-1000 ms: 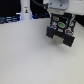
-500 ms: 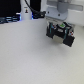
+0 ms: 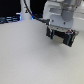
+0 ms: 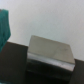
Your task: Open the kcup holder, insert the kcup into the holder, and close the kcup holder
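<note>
My arm hangs over the kcup holder (image 3: pixel 60 36) toward the far right of the exterior view, its white wrist housing above the black gripper, whose fingers and a few small light details show below it. The gripper (image 3: pixel 56 29) itself is in view below the housing, its jaws parted; I cannot tell from either view whether anything is in them. From the wrist camera I see the holder's flat grey-black top (image 4: pixel 50 50) and one front edge, close and blurred, with a teal-green shape (image 4: pixel 4 27) at the frame's edge that is one of my finger pads. In the exterior view I find no kcup anywhere on the white table (image 3: pixel 25 55).

I judge the step in hand to be opening the holder. To do it well I would want the fingertips squarely on the drawer front's lip rather than on the lid, then pull straight out along the drawer's travel; an angled pull could drag the whole box across the smooth table.

Dark equipment and a white post (image 3: pixel 25 9) sit along the far edge at the exterior view's left, well apart from the work. Nothing stands between the arm and the holder
</note>
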